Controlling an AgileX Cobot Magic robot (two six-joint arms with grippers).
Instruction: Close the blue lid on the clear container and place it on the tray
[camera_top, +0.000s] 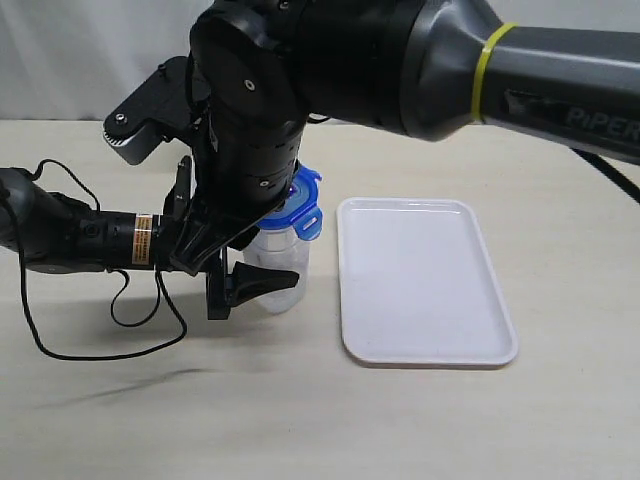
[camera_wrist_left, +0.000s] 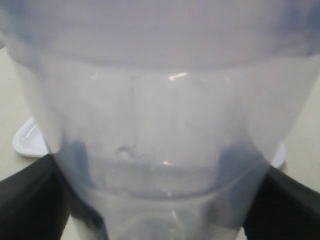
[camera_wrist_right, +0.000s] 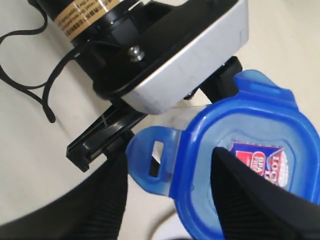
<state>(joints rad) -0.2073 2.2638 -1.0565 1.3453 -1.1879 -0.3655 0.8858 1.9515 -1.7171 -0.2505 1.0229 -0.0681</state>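
The clear container (camera_top: 283, 262) stands upright on the table just left of the tray (camera_top: 425, 285). My left gripper (camera_wrist_left: 160, 210) reaches in from the left and is shut on its lower body, one black finger (camera_wrist_left: 30, 202) on each side. The blue lid (camera_wrist_right: 210, 130) sits on top of the container, its red-and-white sticker (camera_wrist_right: 257, 157) facing up and its flaps sticking outward. My right gripper (camera_wrist_right: 170, 157) hangs open directly over the lid. One finger (camera_wrist_right: 250, 195) is above the lid's top, the other (camera_wrist_right: 100, 200) is outside a raised flap (camera_wrist_right: 157, 160).
The right arm (camera_top: 260, 120) hides most of the lid (camera_top: 306, 208) in the exterior view. A black cable (camera_top: 110, 340) loops on the table under the left arm. The tray's white rim (camera_wrist_left: 27, 140) shows behind the container. Bare table lies in front.
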